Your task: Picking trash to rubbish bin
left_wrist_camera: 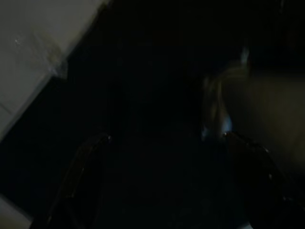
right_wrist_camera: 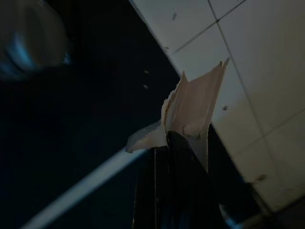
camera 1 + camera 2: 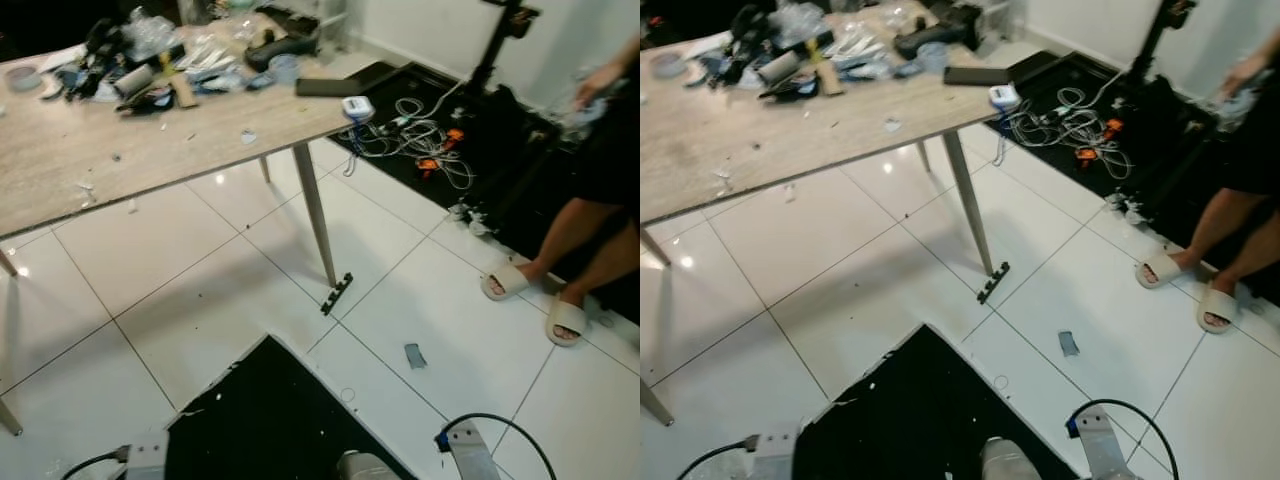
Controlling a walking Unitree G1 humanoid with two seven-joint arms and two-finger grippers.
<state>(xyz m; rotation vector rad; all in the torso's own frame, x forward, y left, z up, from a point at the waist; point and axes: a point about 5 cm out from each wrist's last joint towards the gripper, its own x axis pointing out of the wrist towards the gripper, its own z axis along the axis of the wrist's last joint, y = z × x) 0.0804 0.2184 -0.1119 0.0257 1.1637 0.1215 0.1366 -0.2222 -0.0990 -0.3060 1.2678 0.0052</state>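
The right gripper (image 2: 178, 138) had its 2 black fingers pressed together on a torn scrap of paper (image 2: 195, 102), which stuck up past the fingertips above the edge where a black mat (image 3: 270, 420) met the white tiled floor (image 3: 200, 270). The left gripper (image 1: 162, 181) hung over the dark mat with its 2 fingers spread apart and nothing between them.

No rubbish bin could be made out, so the scrap probably had some way to travel. The grip looked to be only on the lower edge, and the thin, torn paper could have slipped or ripped free during walking. More litter lay ahead: a small grey scrap (image 3: 415, 356) on the tiles and bits on the cluttered wooden table (image 3: 150, 140). A person's sandalled feet (image 3: 535, 295) stood near a tangle of cables (image 3: 420, 135) to the right, so a turn that way risked a bump or a snag.
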